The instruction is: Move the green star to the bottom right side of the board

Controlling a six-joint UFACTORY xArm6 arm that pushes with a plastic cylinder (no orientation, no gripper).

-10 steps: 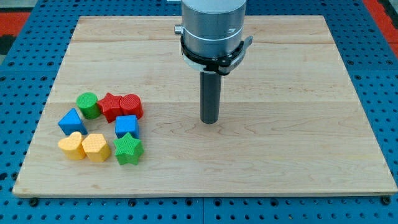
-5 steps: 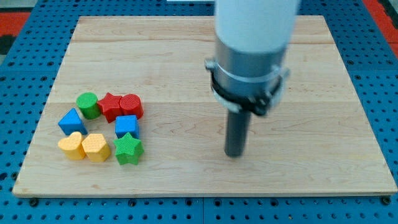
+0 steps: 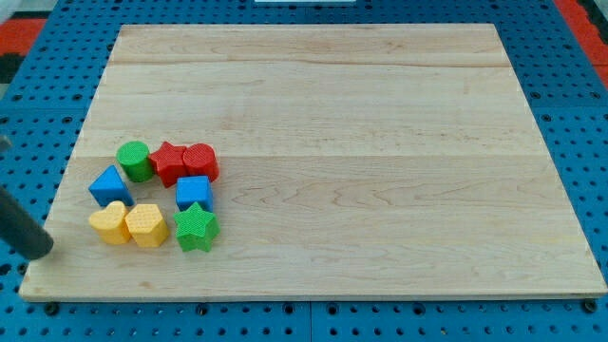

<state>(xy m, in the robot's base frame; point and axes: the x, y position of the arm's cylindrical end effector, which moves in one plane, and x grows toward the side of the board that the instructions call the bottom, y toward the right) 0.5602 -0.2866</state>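
At the view's bottom left, my tip (image 3: 41, 253) rests at the edge of the pale wooden board (image 3: 380, 142) on the blue pegboard bench (image 3: 19, 114); the rod has no jaws, so it holds nothing. To the tip's right, well apart, the green star-shaped block (image 3: 196, 228) sits at the bottom right corner of the cluster. Between tip and star lie the yellow heart-shaped block (image 3: 110, 222) and a yellow block (image 3: 146, 225), probably hexagonal. Just above the star is the blue cube (image 3: 193, 192). Further up are the blue triangular block (image 3: 109, 184), green cylinder (image 3: 134, 161) and two red blocks (image 3: 185, 162). Rightward of the star the board lies open to its bottom right corner, so a push should start from the star's left.
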